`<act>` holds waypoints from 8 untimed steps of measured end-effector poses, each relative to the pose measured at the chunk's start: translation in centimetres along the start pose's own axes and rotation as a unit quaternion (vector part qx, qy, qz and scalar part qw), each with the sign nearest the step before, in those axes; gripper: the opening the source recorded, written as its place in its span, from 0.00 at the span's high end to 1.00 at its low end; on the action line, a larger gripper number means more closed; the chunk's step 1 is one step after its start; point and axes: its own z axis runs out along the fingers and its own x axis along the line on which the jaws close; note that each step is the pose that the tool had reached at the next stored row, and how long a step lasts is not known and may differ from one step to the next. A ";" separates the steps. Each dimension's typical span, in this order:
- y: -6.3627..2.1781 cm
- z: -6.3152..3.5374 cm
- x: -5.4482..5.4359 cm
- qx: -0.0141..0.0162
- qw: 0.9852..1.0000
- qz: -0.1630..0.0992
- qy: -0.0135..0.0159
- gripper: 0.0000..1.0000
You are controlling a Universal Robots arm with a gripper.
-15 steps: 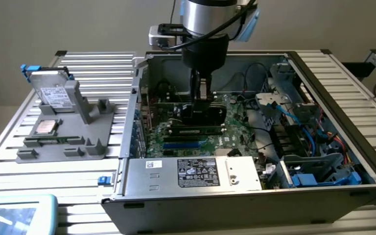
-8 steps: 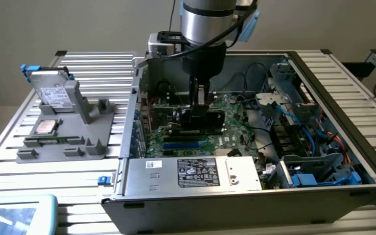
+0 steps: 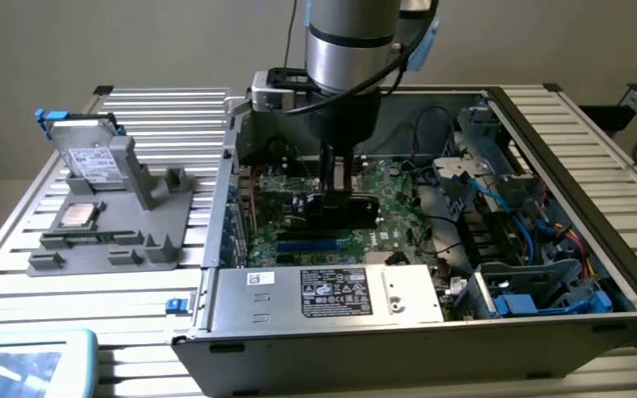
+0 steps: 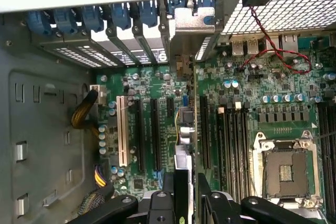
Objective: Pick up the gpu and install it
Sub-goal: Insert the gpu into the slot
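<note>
My gripper [image 3: 338, 176] reaches down into the open computer case [image 3: 584, 249], above the green motherboard [image 3: 391, 211]. It is shut on the gpu [image 3: 338, 212], a black card held upright between the fingers. In the wrist view the gpu [image 4: 191, 124] appears edge-on as a thin line running from my gripper [image 4: 184, 184] to its silvery end bracket [image 4: 194, 27]. The bracket sits at the rear slot openings, beside the blue latches [image 4: 121, 17]. The card's lower edge lies along a black expansion slot [image 4: 202, 129]; whether it is seated I cannot tell.
A grey fixture [image 3: 163, 249] on the exterior view's left holds a silver hard drive [image 3: 92, 153], a processor [image 3: 79, 214] and a memory stick [image 3: 80, 239]. Inside the case are the power supply [image 3: 330, 290], loose cables [image 3: 451, 224], blue drive bays [image 3: 529, 298] and the processor socket [image 4: 286, 171].
</note>
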 end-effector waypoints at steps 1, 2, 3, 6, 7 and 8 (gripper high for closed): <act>0.01 0.19 0.1 0.000 1.000 0.000 0.000 0.73; 0.01 0.37 0.2 0.000 1.000 0.000 0.000 0.73; 0.02 0.57 0.2 0.000 1.000 0.000 0.000 0.73; 0.05 0.91 0.2 0.000 1.000 0.000 0.000 0.73; 0.05 0.90 0.2 0.000 1.000 0.000 0.000 0.73; 0.05 0.90 0.2 0.000 1.000 0.000 0.000 0.73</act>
